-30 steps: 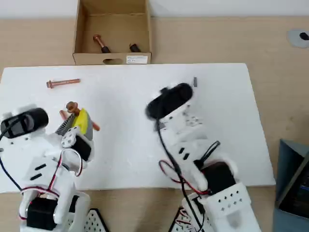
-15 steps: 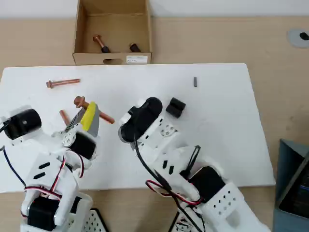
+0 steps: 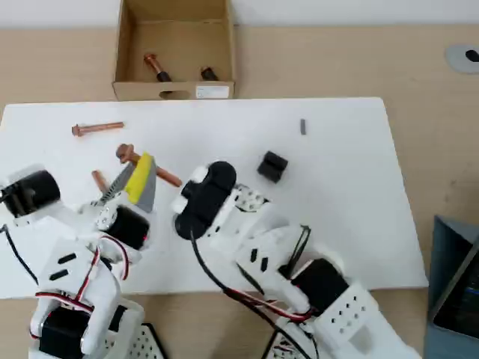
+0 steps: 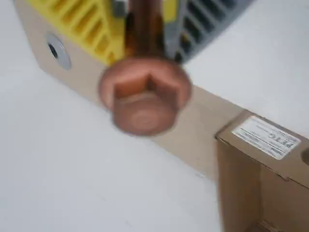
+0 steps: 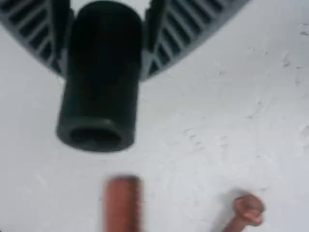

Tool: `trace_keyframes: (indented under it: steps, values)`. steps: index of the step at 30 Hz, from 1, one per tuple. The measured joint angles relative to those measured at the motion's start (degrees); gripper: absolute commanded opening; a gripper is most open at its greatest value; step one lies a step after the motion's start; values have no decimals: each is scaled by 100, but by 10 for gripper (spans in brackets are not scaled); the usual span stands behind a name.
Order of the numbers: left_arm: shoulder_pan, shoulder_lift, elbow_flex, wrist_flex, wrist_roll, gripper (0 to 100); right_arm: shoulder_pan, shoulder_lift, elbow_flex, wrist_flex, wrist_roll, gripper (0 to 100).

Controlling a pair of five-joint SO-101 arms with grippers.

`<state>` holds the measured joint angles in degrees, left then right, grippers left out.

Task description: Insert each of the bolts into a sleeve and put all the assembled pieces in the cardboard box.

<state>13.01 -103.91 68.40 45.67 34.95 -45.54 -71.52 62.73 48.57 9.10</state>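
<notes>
Nearer the held bolt (image 4: 143, 92), the sleeve (image 5: 99, 77)

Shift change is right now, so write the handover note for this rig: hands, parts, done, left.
Left hand: shut on a copper bolt.
Right hand: shut on a black sleeve, open end facing the bolt's tip, not yet joined.
Done: one sleeved bolt and a second piece lie in the cardboard box.
On the white mat: a loose bolt, a second bolt beside the left hand, two spare sleeves.
Left: mate the held pair, box it, then likely assemble and box the rest.
</notes>
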Motion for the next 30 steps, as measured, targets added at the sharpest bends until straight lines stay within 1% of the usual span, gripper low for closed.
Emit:
trace_keyframes:
  steps: [5,10,19,23,30]
  values:
    - [70,0,0,0,0,1,-281,0,0,0,35,9]
    - [70,-9,-9,9,0,1,-273,0,9,-202,35,9]
    - [123,0,-123,290,0,1,-290,0,9,-299,35,9]
    - [387,-9,-132,545,0,1,-281,0,9,-299,44,9]
    - [1090,0,-132,1081,-18,2,-290,0,9,-299,387,9]
